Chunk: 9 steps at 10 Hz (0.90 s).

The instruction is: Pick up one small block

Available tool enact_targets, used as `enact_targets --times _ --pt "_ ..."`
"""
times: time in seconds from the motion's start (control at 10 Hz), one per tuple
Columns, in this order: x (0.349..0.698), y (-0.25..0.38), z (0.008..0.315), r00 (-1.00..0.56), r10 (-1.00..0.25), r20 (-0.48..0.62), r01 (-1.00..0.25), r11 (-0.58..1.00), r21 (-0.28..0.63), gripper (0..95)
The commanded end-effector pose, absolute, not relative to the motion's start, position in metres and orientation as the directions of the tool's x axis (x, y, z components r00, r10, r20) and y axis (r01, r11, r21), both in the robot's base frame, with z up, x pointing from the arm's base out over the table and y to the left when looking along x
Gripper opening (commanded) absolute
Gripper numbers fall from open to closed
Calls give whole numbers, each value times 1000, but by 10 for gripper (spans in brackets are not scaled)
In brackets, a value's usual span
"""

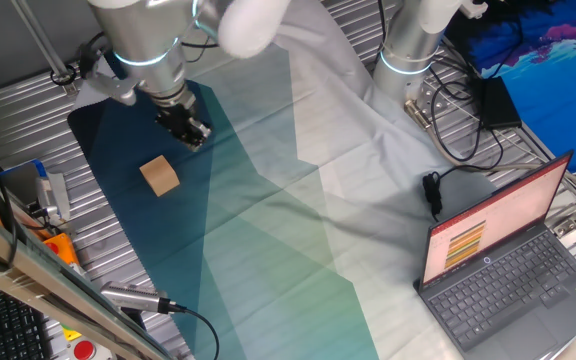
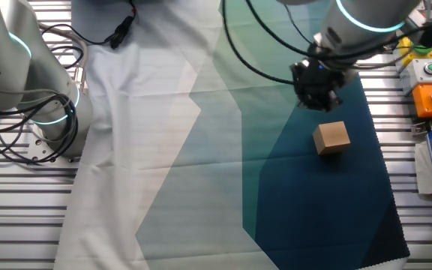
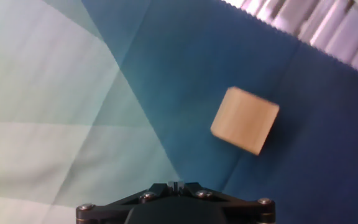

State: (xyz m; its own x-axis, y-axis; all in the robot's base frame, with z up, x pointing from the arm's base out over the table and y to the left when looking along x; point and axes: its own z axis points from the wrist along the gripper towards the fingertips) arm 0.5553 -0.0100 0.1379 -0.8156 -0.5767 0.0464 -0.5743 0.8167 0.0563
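Observation:
The small block (image 1: 159, 175) is a plain light-tan wooden cube. It lies on the dark blue part of the cloth (image 1: 238, 230). It also shows in the other fixed view (image 2: 331, 138) and in the hand view (image 3: 245, 120). My gripper (image 1: 190, 133) hovers above the cloth a little beyond the block and apart from it, as the other fixed view (image 2: 319, 97) also shows. In the hand view the gripper (image 3: 176, 184) sits at the bottom edge with its fingertips together, shut and empty. The block lies ahead of it and to the right.
A second robot base (image 1: 408, 50) stands at the back. An open laptop (image 1: 498, 265) sits at the right, with cables (image 1: 448, 130) beside it. Button boxes (image 2: 430, 82) and tools (image 1: 133, 297) line the cloth's edge over the slatted metal table (image 1: 28, 120).

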Motion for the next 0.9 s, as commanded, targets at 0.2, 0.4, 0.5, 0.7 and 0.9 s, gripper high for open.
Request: enact_targets --times 0.2,0.4,0.5,0.7,0.9 --pt "566 -30 130 -790 -610 53 -605 791 90 0" --pt "573 -47 127 -782 -620 59 -612 782 118 0" --pt "577 -52 126 -781 -621 64 -612 782 120 0" --pt "587 -55 124 -778 -624 69 -615 779 121 0" --pt "597 -54 121 -781 -621 73 -611 782 118 0"
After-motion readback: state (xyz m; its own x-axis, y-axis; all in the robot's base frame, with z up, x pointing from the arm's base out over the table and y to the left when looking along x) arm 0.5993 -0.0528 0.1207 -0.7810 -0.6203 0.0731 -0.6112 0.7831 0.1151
